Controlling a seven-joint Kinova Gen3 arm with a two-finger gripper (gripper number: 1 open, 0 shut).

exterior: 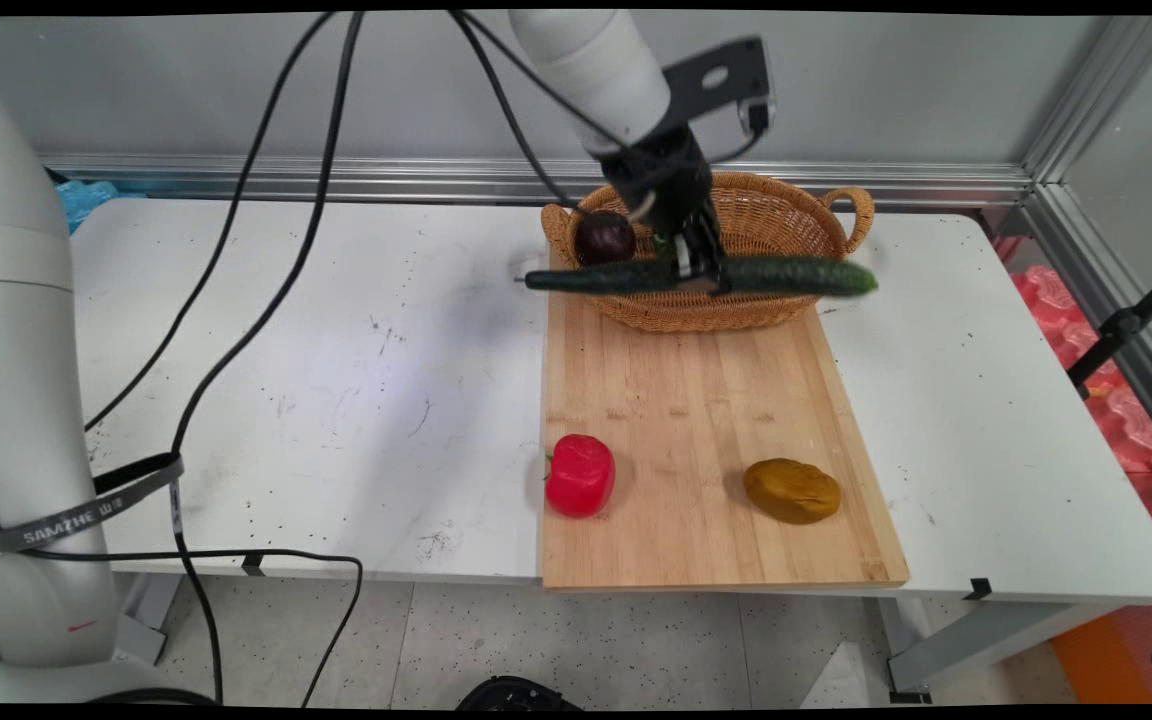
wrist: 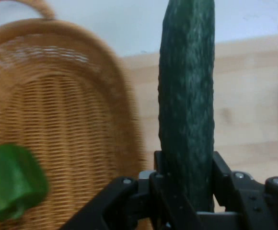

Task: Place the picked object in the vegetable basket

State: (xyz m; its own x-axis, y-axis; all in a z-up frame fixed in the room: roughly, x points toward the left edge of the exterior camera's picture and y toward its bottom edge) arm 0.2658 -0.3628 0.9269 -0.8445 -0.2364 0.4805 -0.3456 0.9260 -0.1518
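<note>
My gripper [exterior: 701, 272] is shut on a long dark green cucumber [exterior: 786, 275], holding it level in the air above the near rim of the wicker basket [exterior: 786, 225]. In the hand view the cucumber [wrist: 187, 110] runs upward from between the gripper [wrist: 187, 191], with the basket [wrist: 67, 129] to its left. A dark purple round vegetable [exterior: 604, 236] lies in the basket's left part. A green vegetable [wrist: 12, 182] lies in the basket too, mostly hidden behind the gripper in the main view.
A wooden cutting board [exterior: 706, 400] lies on the white table [exterior: 336, 380], with the basket at its far end. A red bell pepper [exterior: 580, 475] sits at the board's near left edge, and a brown potato [exterior: 792, 490] at near right. Black cables [exterior: 266, 250] hang at left.
</note>
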